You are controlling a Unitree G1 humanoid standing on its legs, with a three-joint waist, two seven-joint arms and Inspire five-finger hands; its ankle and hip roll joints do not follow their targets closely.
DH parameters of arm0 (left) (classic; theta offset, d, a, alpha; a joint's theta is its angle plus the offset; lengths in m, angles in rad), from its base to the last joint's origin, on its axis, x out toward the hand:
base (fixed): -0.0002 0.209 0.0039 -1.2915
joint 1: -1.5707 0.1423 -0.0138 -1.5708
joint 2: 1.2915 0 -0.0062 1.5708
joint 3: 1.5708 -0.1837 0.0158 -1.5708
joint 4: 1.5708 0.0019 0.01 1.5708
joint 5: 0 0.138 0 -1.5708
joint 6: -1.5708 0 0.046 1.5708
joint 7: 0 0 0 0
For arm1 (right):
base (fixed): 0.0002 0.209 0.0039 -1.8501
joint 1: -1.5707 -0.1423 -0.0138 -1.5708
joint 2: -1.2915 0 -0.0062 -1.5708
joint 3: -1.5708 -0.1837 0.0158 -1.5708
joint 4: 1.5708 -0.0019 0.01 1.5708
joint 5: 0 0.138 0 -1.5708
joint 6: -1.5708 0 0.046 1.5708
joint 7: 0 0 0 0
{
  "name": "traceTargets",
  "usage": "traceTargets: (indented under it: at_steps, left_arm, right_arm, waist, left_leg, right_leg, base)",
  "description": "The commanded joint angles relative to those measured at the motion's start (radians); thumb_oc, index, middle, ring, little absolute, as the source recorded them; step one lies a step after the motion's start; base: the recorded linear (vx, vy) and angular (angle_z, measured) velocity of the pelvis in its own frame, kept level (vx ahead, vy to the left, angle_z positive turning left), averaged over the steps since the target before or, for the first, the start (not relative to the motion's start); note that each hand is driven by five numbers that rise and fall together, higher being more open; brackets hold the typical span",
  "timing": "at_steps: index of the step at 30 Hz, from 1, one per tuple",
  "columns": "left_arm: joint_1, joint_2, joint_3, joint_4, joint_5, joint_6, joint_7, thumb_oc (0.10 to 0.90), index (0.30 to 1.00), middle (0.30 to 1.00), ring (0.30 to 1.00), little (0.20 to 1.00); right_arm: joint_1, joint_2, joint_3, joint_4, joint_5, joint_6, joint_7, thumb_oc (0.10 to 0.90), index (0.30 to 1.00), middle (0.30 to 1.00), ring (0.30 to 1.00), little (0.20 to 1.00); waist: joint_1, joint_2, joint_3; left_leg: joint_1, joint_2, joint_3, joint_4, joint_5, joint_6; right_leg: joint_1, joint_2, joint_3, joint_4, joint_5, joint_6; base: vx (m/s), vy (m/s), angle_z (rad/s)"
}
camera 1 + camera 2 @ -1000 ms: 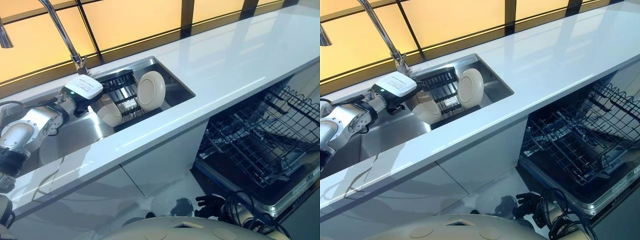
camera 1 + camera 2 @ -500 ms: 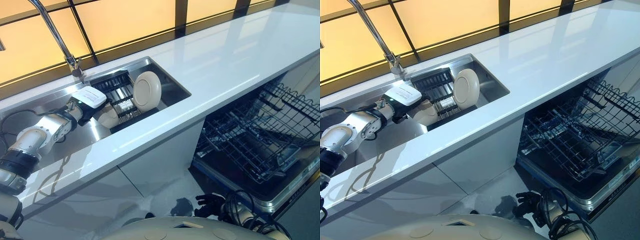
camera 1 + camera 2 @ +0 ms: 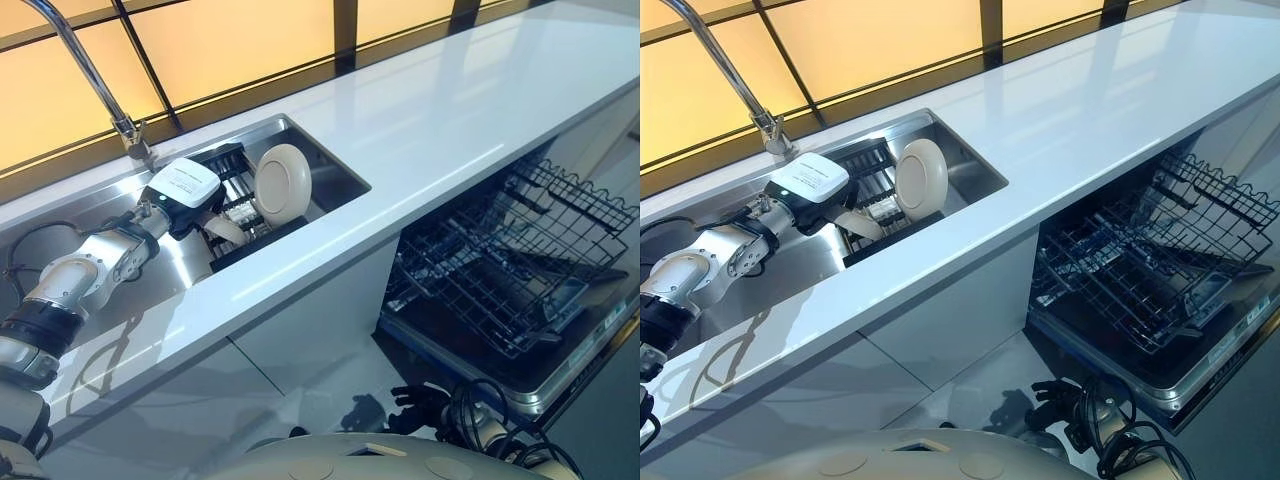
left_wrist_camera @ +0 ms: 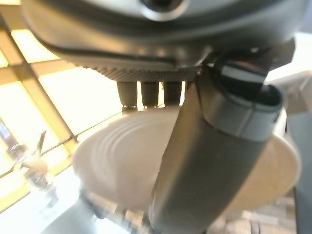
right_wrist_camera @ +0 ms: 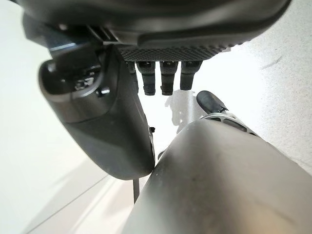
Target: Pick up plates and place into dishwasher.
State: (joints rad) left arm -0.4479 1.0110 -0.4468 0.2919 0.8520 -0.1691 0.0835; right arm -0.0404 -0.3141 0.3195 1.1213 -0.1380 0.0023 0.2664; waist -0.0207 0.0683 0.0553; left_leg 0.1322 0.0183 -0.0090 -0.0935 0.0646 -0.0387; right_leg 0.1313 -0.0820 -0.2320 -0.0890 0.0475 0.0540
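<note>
Apparently the left hand (image 3: 196,203) fingers (image 4: 153,92) curl around a cream plate (image 4: 131,165); right hand (image 5: 112,122) hangs relaxed.

Two cream plates stand in the one black dish rack (image 3: 232,172) inside the single steel sink (image 3: 330,165): one plate (image 3: 283,181) upright and one plate (image 3: 226,229) tilted low beside it. One curved tap (image 3: 85,72) rises behind the sink, and one wire dishwasher rack (image 3: 505,265) stands pulled out below the one white surface (image 3: 450,110).

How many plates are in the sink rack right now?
2: one plate stands upright in the rack; another plate sits at the left robot hand, partly hidden. More may be hidden.
</note>
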Motion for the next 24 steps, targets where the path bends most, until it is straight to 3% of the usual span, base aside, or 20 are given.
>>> traceTargets:
  at_steps: [1, 9, 11, 13, 16, 21, 24]
  left_arm:
    - [-0.135, 0.063, 0.1, 0.042, -0.041, 0.053, 0.054, 0.1, 0.3, 0.3, 0.3, 0.2]
    - [-0.098, 0.09, 0.146, -0.005, -0.023, 0.039, 0.037, 0.1, 0.3, 0.3, 0.3, 0.2]
    - [-0.079, 0.109, 0.161, -0.023, -0.036, 0.045, 0.047, 0.1, 0.3, 0.3, 0.3, 0.2]
    - [-0.05, 0.124, 0.191, -0.039, -0.062, 0.055, 0.078, 0.1, 0.3, 0.3, 0.3, 0.2]
    - [-0.005, 0.133, 0.247, -0.052, -0.104, 0.058, 0.135, 0.1, 0.3, 0.3, 0.3, 0.2]
    - [0.037, 0.133, 0.323, -0.046, -0.16, 0.036, 0.25, 0.1, 0.3, 0.3, 0.3, 0.2]
    - [0.075, 0.122, 0.371, -0.063, -0.163, 0.022, 0.31, 0.1, 0.3, 0.3, 0.3, 0.2]
  right_arm:
    - [0.045, -0.042, 0.046, -0.02, 0.022, -0.029, 0.005, 0.8, 0.9, 0.9, 0.9, 0.9]
    - [0.053, -0.059, 0.037, -0.162, 0.074, -0.074, -0.02, 0.8, 0.9, 0.9, 0.9, 0.9]
    - [0.063, -0.076, 0.036, -0.284, 0.109, -0.086, -0.048, 0.8, 0.9, 0.9, 0.9, 0.9]
    - [0.082, -0.096, 0.022, -0.483, 0.165, -0.028, -0.046, 0.8, 0.9, 0.9, 0.9, 0.9]
    - [0.114, -0.105, 0.002, -0.685, 0.269, -0.023, -0.036, 0.8, 0.9, 0.9, 0.9, 0.9]
    - [0.126, -0.102, -0.051, -0.923, 0.465, -0.034, 0.034, 0.8, 0.9, 0.9, 0.9, 0.9]
    - [0.112, -0.1, -0.093, -1.066, 0.575, -0.003, 0.031, 0.8, 0.9, 0.9, 0.9, 0.9]
  waist:
    - [0.006, -0.011, 0.001]
    - [0.005, -0.012, 0.0]
    - [0.001, -0.014, 0.003]
    - [-0.007, -0.017, 0.006]
    - [-0.019, -0.02, 0.009]
    - [-0.032, -0.023, 0.005]
    - [-0.034, -0.026, 0.001]
  left_leg:
    - [-0.009, -0.081, 0.072, 0.006, -0.085, 0.041]
    - [-0.005, -0.078, 0.07, 0.006, -0.085, 0.04]
    - [-0.003, -0.078, 0.069, 0.006, -0.085, 0.041]
    - [-0.002, -0.077, 0.069, 0.006, -0.086, 0.041]
    - [-0.001, -0.077, 0.073, 0.006, -0.085, 0.042]
    - [-0.006, -0.074, 0.082, 0.006, -0.082, 0.041]
    - [-0.009, -0.073, 0.088, 0.006, -0.08, 0.04]
  right_leg:
    - [-0.021, 0.011, 0.043, 0.095, -0.082, 0.05]
    - [-0.022, 0.008, 0.044, 0.099, -0.083, 0.051]
    - [-0.023, 0.007, 0.044, 0.1, -0.081, 0.052]
    - [-0.024, 0.006, 0.048, 0.1, -0.078, 0.052]
    - [-0.026, 0.006, 0.054, 0.1, -0.076, 0.052]
    - [-0.032, 0.008, 0.064, 0.096, -0.072, 0.054]
    - [-0.036, 0.007, 0.069, 0.096, -0.07, 0.056]
  base:
    - [-0.01, 0.0, -0.06]
    - [0.0, 0.0, 0.0]
    - [0.0, 0.0, 0.0]
    - [-0.01, -0.012, -0.02]
    - [-0.02, -0.023, -0.05]
    - [-0.02, -0.014, -0.06]
    - [-0.02, -0.013, -0.1]
